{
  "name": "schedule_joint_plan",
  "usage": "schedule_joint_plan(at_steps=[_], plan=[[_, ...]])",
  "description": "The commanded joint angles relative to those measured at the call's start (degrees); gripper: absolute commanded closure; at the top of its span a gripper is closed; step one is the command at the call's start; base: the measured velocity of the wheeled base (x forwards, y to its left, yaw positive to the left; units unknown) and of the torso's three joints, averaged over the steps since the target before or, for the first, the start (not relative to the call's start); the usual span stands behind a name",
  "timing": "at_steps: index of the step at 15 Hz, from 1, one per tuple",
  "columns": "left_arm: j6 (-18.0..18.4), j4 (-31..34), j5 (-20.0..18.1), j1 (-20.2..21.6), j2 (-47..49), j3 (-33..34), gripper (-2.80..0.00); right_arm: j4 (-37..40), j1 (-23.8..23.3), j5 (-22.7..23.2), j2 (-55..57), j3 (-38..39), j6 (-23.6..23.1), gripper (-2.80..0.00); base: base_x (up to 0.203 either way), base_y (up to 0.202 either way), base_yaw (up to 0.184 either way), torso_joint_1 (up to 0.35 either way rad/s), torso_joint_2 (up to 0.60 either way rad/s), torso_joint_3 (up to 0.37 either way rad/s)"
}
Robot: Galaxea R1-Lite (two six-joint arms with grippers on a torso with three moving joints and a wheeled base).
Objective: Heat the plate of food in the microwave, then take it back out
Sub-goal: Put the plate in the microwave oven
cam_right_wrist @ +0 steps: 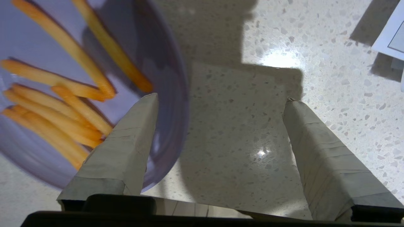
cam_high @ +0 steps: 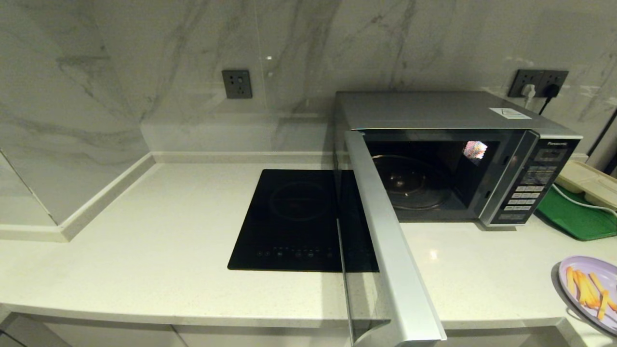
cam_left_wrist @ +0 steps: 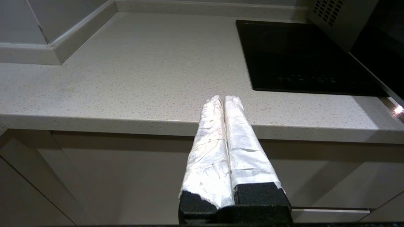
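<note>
The silver microwave (cam_high: 458,115) stands at the back right of the counter, its door (cam_high: 385,250) swung wide open toward me and its cavity with the glass turntable (cam_high: 409,183) empty. The lavender plate of food (cam_high: 590,289) with orange fries lies on the counter at the front right edge. My right gripper (cam_right_wrist: 221,97) hovers open just above the plate's rim (cam_right_wrist: 176,104), one finger over the plate, the other over bare counter. My left gripper (cam_left_wrist: 224,98) is shut on nothing, held well above counter height in front of the counter's front edge, left of the cooktop. Neither gripper shows in the head view.
A flat black induction cooktop (cam_high: 299,221) is set into the counter left of the microwave, partly behind the open door. A green tray (cam_high: 578,217) with a beige compartment tray (cam_high: 588,183) sits right of the microwave. Marble wall and sockets stand behind.
</note>
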Motion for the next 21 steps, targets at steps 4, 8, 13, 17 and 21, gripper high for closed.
schedule_joint_plan(at_steps=[4, 8, 13, 17, 21], plan=[[-0.1, -0.1, 0.0, 0.0, 0.0, 0.0, 0.00, -0.2, -0.5, 0.4, 3.5, -0.2, 0.0, -2.80, 0.000, 0.000, 0.000, 0.000, 0.00, 0.000], [0.0, 0.0, 0.0, 0.0, 0.0, 0.0, 0.00, -0.2, -0.5, 0.4, 3.9, -0.6, -0.1, -2.80, 0.000, 0.000, 0.000, 0.000, 0.00, 0.000], [0.0, -0.1, 0.0, 0.0, 0.0, 0.0, 0.00, -0.2, -0.5, 0.5, 4.0, -0.7, -0.1, 0.00, 0.000, 0.000, 0.000, 0.000, 0.00, 0.000], [0.0, 0.0, 0.0, 0.0, 0.0, 0.0, 0.00, -0.2, -0.5, 0.5, 4.1, -0.4, -0.1, 0.00, 0.000, 0.000, 0.000, 0.000, 0.00, 0.000], [-0.1, -0.1, 0.0, 0.0, 0.0, 0.0, 0.00, -0.2, -0.5, 0.5, 4.1, -0.1, 0.0, 0.00, 0.000, 0.000, 0.000, 0.000, 0.00, 0.000]])
